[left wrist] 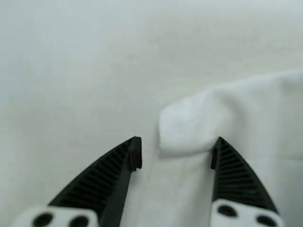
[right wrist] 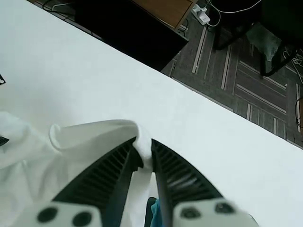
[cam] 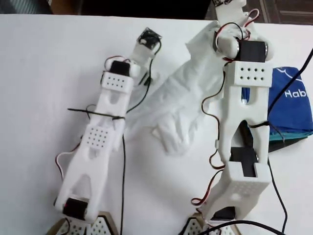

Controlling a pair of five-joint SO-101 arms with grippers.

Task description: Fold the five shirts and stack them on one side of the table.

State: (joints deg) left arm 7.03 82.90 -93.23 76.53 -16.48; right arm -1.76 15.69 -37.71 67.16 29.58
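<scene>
Table [cam: 34, 73]: white, plain top, brightly lit; I note that shadows on it are faint and soft. Past its far edge, from the right wrist view, I log a floor [right wrist: 246, 90] of dark planks laid in blocks with pale seams. A black unit [right wrist: 128, 28] sits just beyond the table edge, with a brown wood panel [right wrist: 165, 9] behind it. A white adapter [right wrist: 201, 10] with cables lies on the floor. Dark stand legs [right wrist: 272, 52] are near it.

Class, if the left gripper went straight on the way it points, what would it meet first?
Most likely the white shirt: a folded corner lies just ahead of the open left gripper, in line with its opening. Depth is unclear, so it could reach the table beside the shirt instead.
</scene>
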